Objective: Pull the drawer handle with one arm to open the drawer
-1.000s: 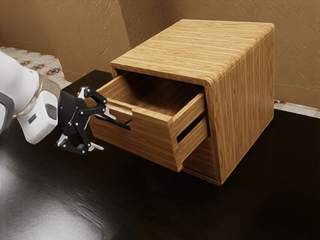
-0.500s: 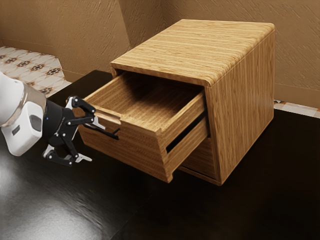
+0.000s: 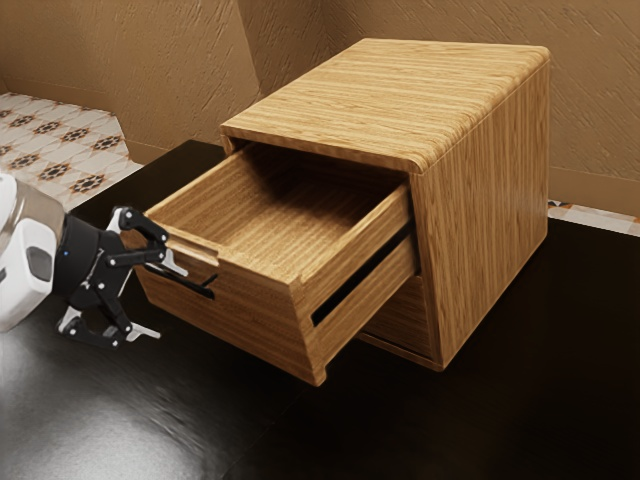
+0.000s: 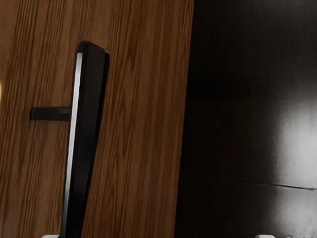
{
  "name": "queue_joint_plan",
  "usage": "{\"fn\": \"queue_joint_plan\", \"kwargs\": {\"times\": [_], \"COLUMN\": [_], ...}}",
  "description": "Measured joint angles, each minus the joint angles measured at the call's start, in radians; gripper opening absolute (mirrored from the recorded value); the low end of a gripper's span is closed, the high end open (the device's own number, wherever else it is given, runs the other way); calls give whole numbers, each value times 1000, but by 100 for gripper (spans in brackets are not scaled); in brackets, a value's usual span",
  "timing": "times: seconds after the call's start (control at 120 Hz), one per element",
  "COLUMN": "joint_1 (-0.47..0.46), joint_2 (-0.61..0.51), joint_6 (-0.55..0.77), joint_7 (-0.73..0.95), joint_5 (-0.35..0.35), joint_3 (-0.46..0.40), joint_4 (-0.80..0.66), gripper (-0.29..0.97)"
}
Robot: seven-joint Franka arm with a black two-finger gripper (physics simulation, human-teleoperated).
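Observation:
The wooden cabinet (image 3: 470,190) stands on a dark table, and its upper drawer (image 3: 250,315) is pulled well out, showing a bare wooden inside. A black bar handle (image 3: 188,284) runs across the drawer front. My gripper (image 3: 163,300) is at that handle on the exterior view's left, open, with its fingers spread wide. The upper finger (image 3: 165,262) lies against the handle, while the lower one hangs free below it. Close under my hand in the wrist view are the handle (image 4: 84,144) and the drawer front (image 4: 143,99).
The glossy black tabletop (image 3: 420,420) stretches around the cabinet. A patterned tile floor (image 3: 60,150) lies beyond the table's edge at the exterior view's left. Brown walls stand behind the cabinet. A lower drawer front (image 3: 405,320) sits shut under the open one.
My hand has moved toward the exterior view's left and slightly down, and the drawer has slid further out with it. The fingers stay spread.

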Motion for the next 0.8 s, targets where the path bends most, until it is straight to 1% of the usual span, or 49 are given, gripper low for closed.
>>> {"fn": "queue_joint_plan", "kwargs": {"times": [0.058, 0.142, 0.292, 0.358, 0.45, 0.592, 0.742, 0.775, 0.8], "joint_1": [1, 1, 2, 3, 4, 9, 3, 0, -1], "joint_2": [-10, -18, -46, -57, -60, -61, -84, -95, -100], "joint_6": [-6, -14, -33, -43, -53, -61, -65, -66, -76], "joint_7": [-2, -6, -11, -14, -17, -22, -27, -28, -30], "joint_5": [4, 7, 8, 9, 13, 17, 20, 21, 21], "joint_3": [0, -1, -4, -5, -6, -7, -9, -24, -52], "joint_4": [-10, -17, -21, -23, -26, -23, -3, 9, 40], "gripper": [51, 51, 45, 45, 47, 57, 63, 64, 64]}}
